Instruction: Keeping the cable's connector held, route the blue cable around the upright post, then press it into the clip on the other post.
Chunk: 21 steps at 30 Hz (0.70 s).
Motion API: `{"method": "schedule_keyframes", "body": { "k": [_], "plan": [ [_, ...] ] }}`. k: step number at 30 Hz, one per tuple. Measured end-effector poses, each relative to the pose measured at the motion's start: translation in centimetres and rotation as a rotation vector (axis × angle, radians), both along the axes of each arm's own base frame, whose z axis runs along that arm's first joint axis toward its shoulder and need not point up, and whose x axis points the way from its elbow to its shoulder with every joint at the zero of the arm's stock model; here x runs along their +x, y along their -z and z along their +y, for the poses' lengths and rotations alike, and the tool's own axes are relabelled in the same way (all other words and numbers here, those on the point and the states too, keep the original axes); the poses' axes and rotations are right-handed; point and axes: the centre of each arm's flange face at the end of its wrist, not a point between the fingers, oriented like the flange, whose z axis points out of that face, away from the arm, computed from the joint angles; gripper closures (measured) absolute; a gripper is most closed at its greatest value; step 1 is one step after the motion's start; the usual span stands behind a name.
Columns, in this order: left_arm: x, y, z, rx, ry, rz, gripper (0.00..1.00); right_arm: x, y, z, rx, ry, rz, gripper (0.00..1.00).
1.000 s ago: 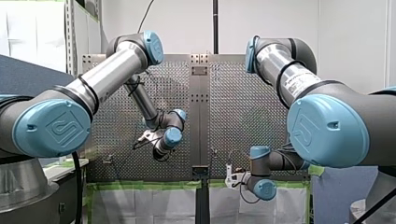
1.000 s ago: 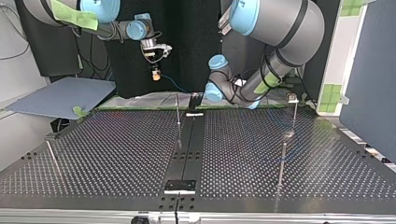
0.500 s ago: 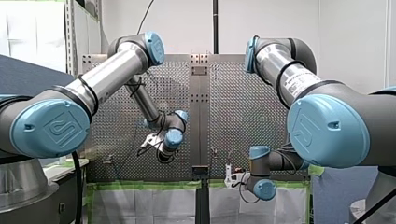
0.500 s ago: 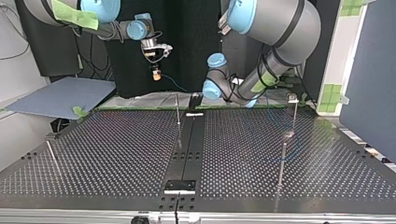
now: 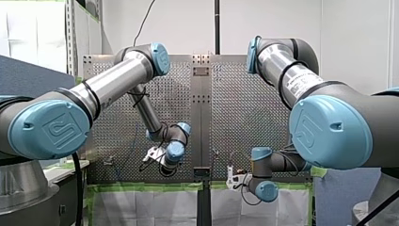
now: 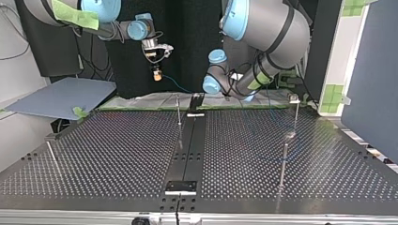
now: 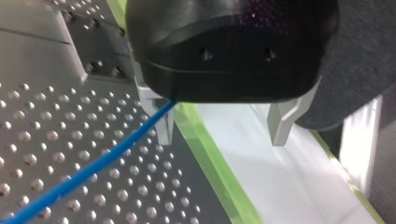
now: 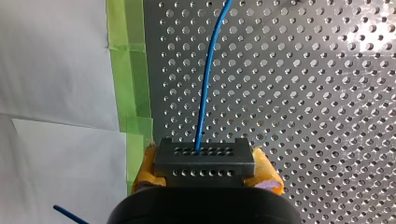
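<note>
In the front view the nearest blue joint caps bear an embossed UR emblem, one on my left arm [image 5: 51,129] and one on my right arm [image 5: 320,127]; a pale label strip [image 5: 301,81] on the right arm's tube carries print too small to read.

In the right wrist view my right gripper [image 8: 204,170] has its yellow pads [image 8: 145,168] closed on the two ends of the black connector [image 8: 204,156], a block with two rows of small holes; the blue cable [image 8: 205,84] leaves the connector's face and runs ahead over the upright perforated panel [image 8: 327,116], beside green tape [image 8: 133,93] along the panel's edge.

In the left wrist view my left gripper [image 7: 224,135] holds its metal fingers [image 7: 284,123] wide apart; the cable comes out from under the black body right at one finger, perhaps touching it, and trails away across the panel.

Farther off, in the top view, a thin upright post [image 6: 178,111] stands beside the panel's middle strip; a second post [image 6: 296,112] with a small metal head stands near the far edge at the view's right.
</note>
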Motion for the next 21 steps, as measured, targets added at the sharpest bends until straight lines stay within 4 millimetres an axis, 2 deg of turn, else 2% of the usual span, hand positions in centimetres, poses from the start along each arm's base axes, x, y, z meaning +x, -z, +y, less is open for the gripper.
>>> {"method": "schedule_keyframes", "body": {
  "k": [16,21],
  "plan": [
    [0.1,0.5,-1.5,-0.185,0.034,-0.003,0.01,0.2,-0.1,-0.2,-0.005,-0.012,-0.002,1.0],
    [-0.1,1.2,-1.8,-0.24,0.041,0.01,0.01,0.4,-0.2,-0.3,-0.008,-0.026,-0.004,1.0]
  ]
}}
